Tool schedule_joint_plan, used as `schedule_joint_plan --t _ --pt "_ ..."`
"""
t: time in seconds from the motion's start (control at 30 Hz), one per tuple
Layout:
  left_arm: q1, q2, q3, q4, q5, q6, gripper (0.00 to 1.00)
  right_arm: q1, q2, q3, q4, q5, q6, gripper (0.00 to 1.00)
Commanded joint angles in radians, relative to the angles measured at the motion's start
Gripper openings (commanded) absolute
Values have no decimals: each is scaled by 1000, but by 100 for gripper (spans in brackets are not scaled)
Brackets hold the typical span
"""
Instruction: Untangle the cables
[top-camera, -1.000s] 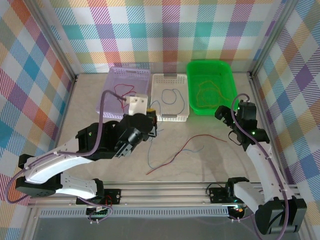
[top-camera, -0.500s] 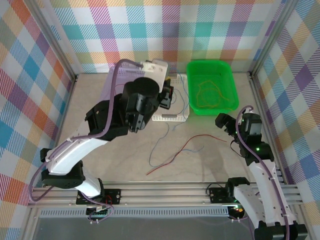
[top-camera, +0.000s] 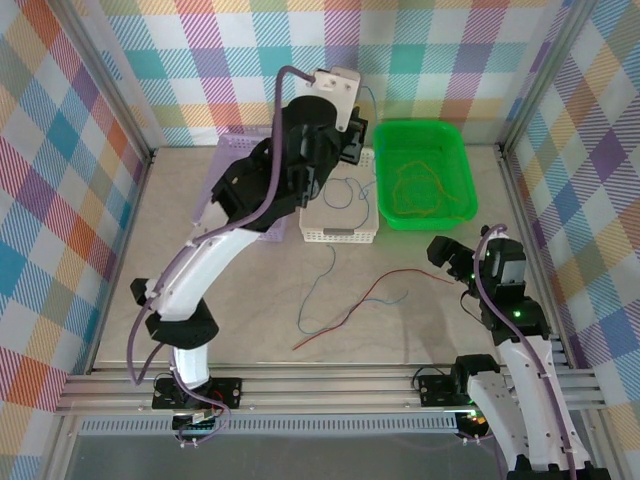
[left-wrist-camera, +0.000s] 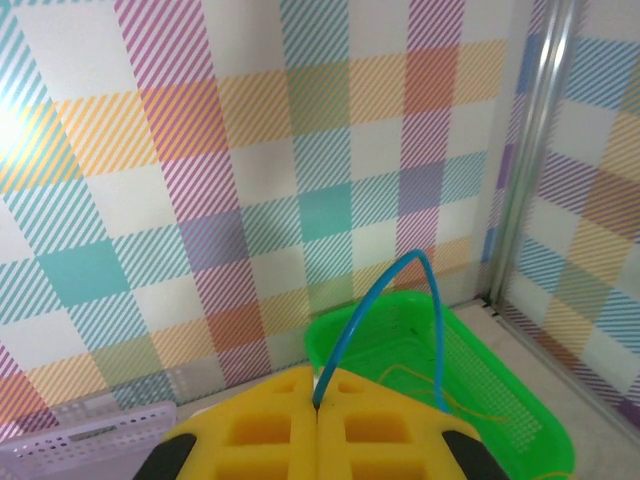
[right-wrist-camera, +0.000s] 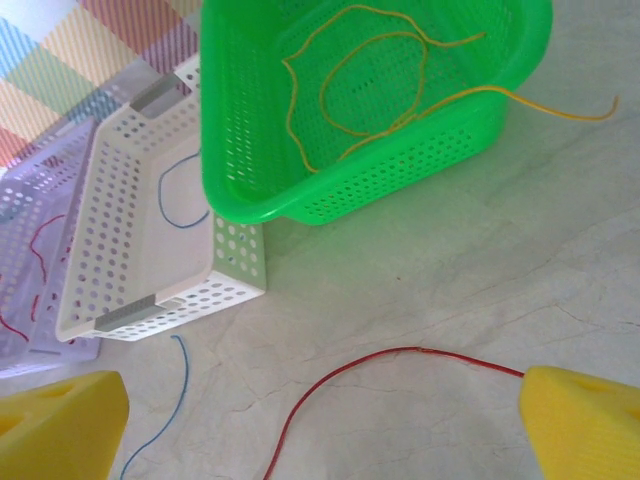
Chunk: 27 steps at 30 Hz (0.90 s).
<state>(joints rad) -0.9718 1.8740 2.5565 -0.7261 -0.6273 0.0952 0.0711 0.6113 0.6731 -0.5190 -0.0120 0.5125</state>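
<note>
The left tool (left-wrist-camera: 317, 405) is clamped on the blue cable (left-wrist-camera: 385, 285), high at upper centre of the top view. The cable's tail hangs down at the white basket, clear of the bench (top-camera: 200, 270). Best to keep that tail free and lower it into the white basket (top-camera: 340, 236). The right tool (right-wrist-camera: 322, 420), at lower right, stands wide open over the red cable.

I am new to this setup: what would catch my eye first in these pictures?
The left gripper, high by the back wall, is shut on a thin blue wire. Nearby stands a green plastic basket holding a yellow-orange wire; a red wire lies on the table.
</note>
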Motion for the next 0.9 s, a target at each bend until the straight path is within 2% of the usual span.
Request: schedule_joint_plan --t 0.0,0.47,0.87 --pt "49 47 50 48 61 7 0 -7 -29 -7 -18 -29 -11 100" --pt "174 279 35 -4 94 -64 0 -7 -45 -20 0 -77 -25 100" --pt "264 318 -268 105 133 -169 0 -7 -41 -33 7 -107 -29 100"
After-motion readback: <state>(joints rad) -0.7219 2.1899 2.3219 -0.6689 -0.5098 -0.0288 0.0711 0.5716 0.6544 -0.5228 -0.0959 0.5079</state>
